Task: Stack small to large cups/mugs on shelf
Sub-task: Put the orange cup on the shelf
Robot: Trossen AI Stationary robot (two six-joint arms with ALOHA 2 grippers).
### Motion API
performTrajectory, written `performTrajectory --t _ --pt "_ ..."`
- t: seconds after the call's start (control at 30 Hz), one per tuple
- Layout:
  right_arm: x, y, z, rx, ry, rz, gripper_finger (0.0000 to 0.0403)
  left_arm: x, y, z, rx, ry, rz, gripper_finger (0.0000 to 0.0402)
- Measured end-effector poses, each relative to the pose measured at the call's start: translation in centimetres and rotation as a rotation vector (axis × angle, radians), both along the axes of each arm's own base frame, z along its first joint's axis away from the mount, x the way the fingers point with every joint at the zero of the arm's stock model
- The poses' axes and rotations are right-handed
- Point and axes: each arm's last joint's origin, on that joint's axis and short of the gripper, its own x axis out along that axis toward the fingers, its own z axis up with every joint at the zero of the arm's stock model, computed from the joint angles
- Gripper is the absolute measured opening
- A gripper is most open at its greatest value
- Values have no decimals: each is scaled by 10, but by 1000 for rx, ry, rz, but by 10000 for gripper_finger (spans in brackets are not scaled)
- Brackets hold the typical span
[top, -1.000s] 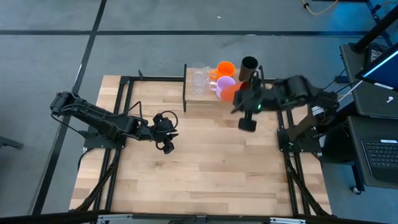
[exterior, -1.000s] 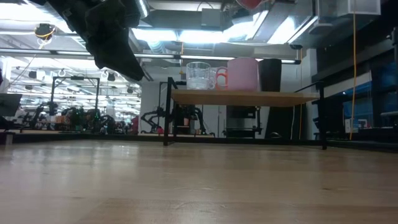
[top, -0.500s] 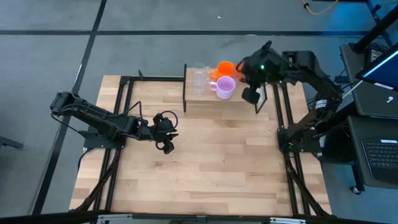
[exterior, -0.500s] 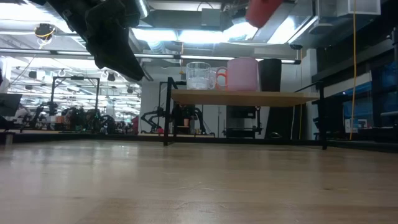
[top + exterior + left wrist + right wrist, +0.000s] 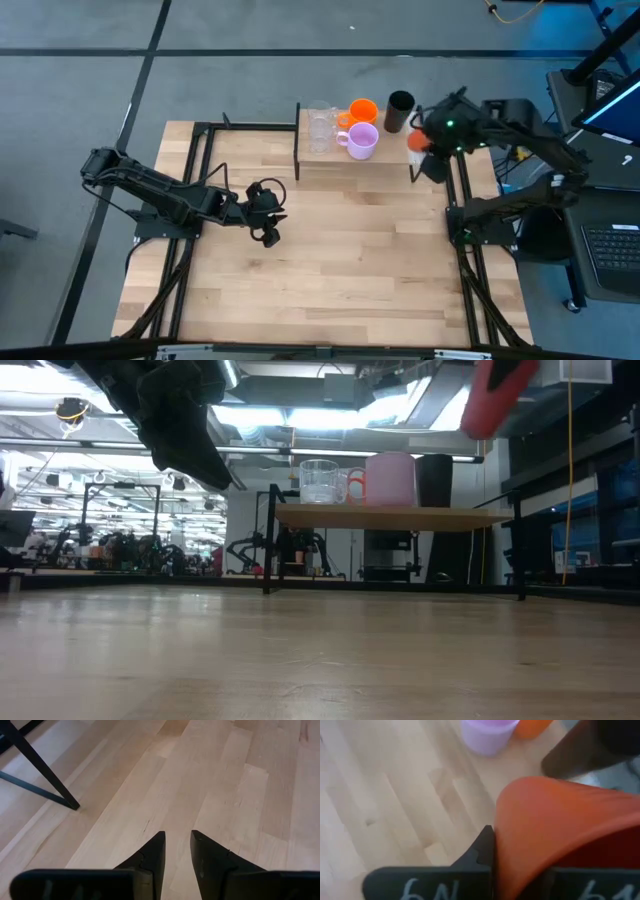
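Light wooden table (image 5: 330, 260) with shelf (image 5: 330, 160) at far edge

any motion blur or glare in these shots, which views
Low view: red-orange cup is smeared, ceiling lights glare behind the shelf. Right wrist view: the cup in the right pincer and the lilac mug look soft. Left wrist view is sharp.

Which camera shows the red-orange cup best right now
The right wrist view: the red-orange cup fills it, clamped in the right gripper. The high view shows only a sliver beside the shelf. The low view catches its lower part at the top edge. The left wrist view misses it.
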Motion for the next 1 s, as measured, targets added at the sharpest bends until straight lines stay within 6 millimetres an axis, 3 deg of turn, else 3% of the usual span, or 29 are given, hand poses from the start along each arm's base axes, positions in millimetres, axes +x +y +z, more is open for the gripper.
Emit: performTrajectory --t 0.23,0.53,0.73,1.0 --pt "17 -7 -35 65 117 -11 8 0 0 0 0 -1 0 85" --pt "63 -47 -73 111 246 64 8 0 0 0 -1 -4 0 85" --pt "73 -68 -85 150 288 71 8 0 0 0 -1 -4 0 85" --pt "81 -83 -96 214 276 97 8 0 0 0 -1 -4 0 85"
